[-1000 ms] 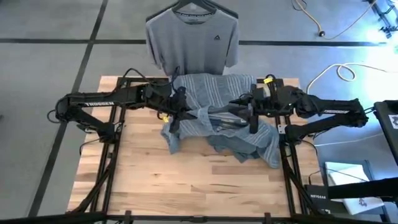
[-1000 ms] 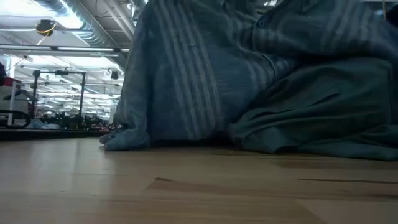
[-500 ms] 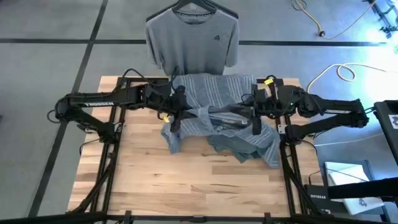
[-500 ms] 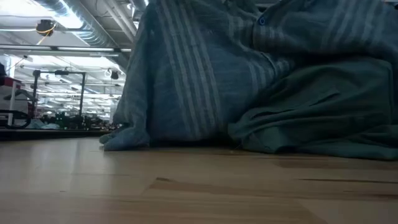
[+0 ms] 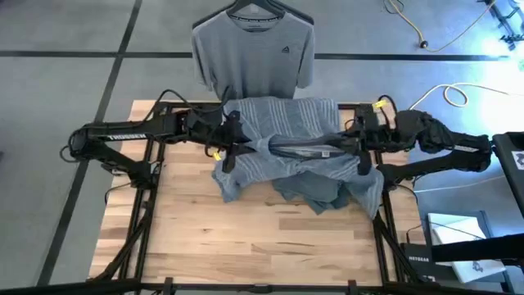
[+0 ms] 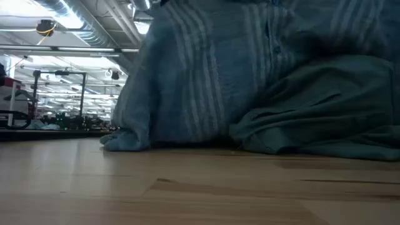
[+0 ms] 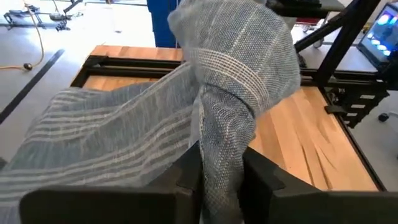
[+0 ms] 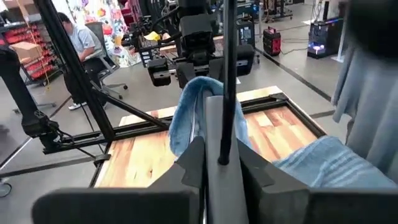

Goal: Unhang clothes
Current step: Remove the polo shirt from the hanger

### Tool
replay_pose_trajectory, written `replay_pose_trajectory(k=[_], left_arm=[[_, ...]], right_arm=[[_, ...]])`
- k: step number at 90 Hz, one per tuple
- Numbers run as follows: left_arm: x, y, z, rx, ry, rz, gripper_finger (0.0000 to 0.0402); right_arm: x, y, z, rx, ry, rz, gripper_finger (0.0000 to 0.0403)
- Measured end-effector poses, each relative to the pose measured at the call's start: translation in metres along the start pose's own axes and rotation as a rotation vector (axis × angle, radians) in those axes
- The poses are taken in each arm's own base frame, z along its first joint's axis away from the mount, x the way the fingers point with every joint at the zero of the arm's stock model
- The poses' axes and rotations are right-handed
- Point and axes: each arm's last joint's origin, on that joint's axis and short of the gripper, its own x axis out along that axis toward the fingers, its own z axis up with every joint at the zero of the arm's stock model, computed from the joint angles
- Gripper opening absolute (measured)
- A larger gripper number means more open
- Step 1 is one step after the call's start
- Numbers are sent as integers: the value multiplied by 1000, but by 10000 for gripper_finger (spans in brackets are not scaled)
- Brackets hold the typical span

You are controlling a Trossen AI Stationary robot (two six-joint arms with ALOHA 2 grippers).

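High view first: my left hand [image 5: 232, 147] sits over the rear-left part of the wooden surface [image 5: 188, 238], clenched on a fold of the blue-grey striped shirt [image 5: 282, 123]; the left wrist view shows that cloth [image 7: 224, 99] bunched between my two dark fingers [image 7: 261, 180]; my right hand [image 5: 359, 156] is out near the surface's right edge, pinching a thin dark hanger [image 5: 307, 147] that runs across the shirt toward my left hand; in the right wrist view the hanger's grey bar [image 8: 217, 149] stands upright between my fingers [image 8: 255, 168], with the shirt [image 8: 196, 106] draped behind it; the shirt lies heaped across the rear middle of the surface, one hem spilling to the right edge beneath my right hand; the low view shows its folds [image 6: 262, 81] resting on the wood; the front half of the surface is bare wood; the plain grey T-shirt [image 5: 252, 57] hangs on its own hanger just beyond the rear edge, its hem meeting the striped shirt.
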Motion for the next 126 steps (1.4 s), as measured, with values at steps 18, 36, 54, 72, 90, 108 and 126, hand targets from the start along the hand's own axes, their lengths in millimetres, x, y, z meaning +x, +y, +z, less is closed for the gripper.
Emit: replay_pose_trajectory(k=[18,36,54,72,90,108,126], left_arm=[[0,0,-1,10,7,11,57],[0,0,-1,19,7,10,32],[0,-1,-1,9,8,-25,8],[0,-2,0,9,1,-54,6],[1,-1,0,20,-5,-48,6],[9,0,3,24,-45,-44,6],[24,1,5,-12,-95,-60,6]], right_arm=[[-11,-1,0,14,-18,7,26],[-8,1,-1,26,9,67,50],[7,3,-3,8,55,91,25],[9,4,1,-23,22,120,39],[9,8,8,-50,-53,191,45],[13,7,10,-69,-77,163,30],[16,7,13,-69,-107,135,111]])
